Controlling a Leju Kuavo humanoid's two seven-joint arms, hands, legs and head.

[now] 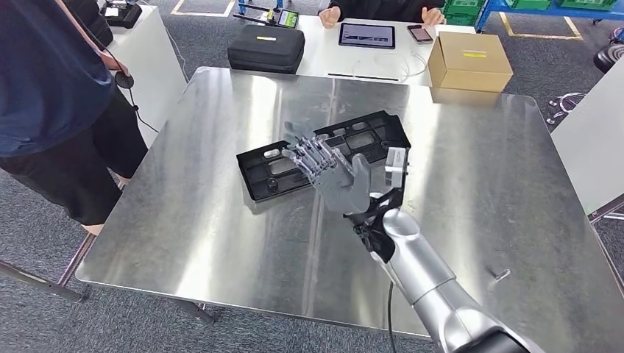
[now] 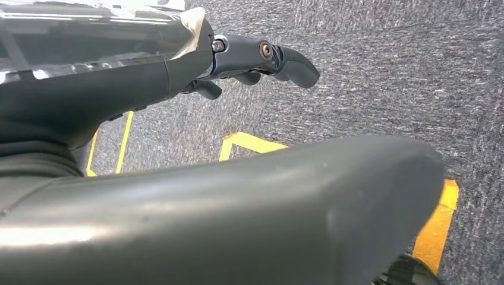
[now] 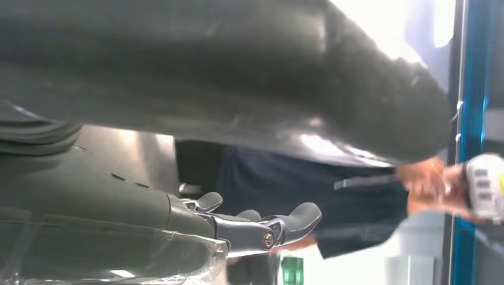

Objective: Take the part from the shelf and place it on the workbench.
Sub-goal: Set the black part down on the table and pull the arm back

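The steel desk (image 1: pixel 221 243) carried the black part (image 1: pixel 257 165), which lay flat near its middle, angled from near-left to far-right. The right hand (image 1: pixel 331 173) hovered over the part's middle, fingers spread apart and holding nothing. The left hand (image 2: pixel 261 56) hung over the carpet, fingers loosely apart, gripping nothing.

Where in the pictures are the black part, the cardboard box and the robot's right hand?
black part (image 1: pixel 371 131): head view, on its far frame, beyond the hand.
cardboard box (image 1: pixel 469 60): head view, on its top face.
right hand (image 1: pixel 332 175): head view, on the palm.
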